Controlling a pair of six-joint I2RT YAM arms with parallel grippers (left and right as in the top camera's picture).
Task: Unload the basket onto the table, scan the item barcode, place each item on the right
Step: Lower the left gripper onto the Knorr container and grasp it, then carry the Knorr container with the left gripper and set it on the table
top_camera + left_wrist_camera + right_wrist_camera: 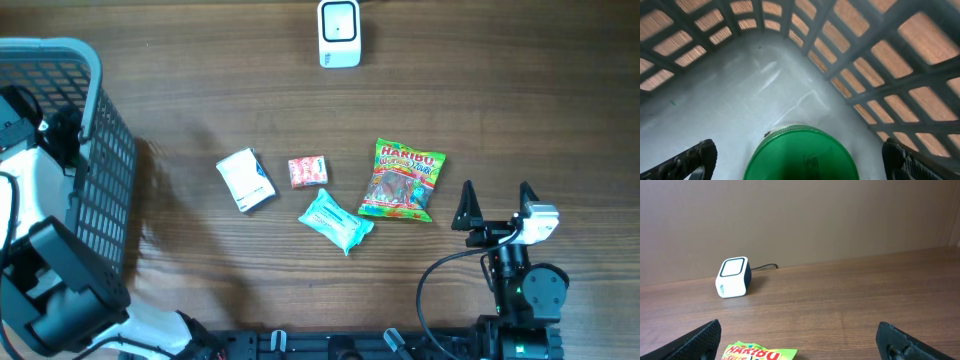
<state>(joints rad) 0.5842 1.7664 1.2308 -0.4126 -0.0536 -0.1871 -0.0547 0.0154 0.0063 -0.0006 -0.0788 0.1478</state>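
Left hand [800,161], spread, hangs in the basket [110,150] at 9 o'clock above a green lid [790,145]. Right hand [495,195], spread, empty, at 3 o'clock near the Haribo bag [402,180]. Scanner [339,33] at 12 o'clock.

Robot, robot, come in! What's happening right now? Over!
Both open, empty. The left gripper hangs in the basket over a green round item; the right gripper sits beside the Haribo bag. Nothing blocking the scanner. Over.
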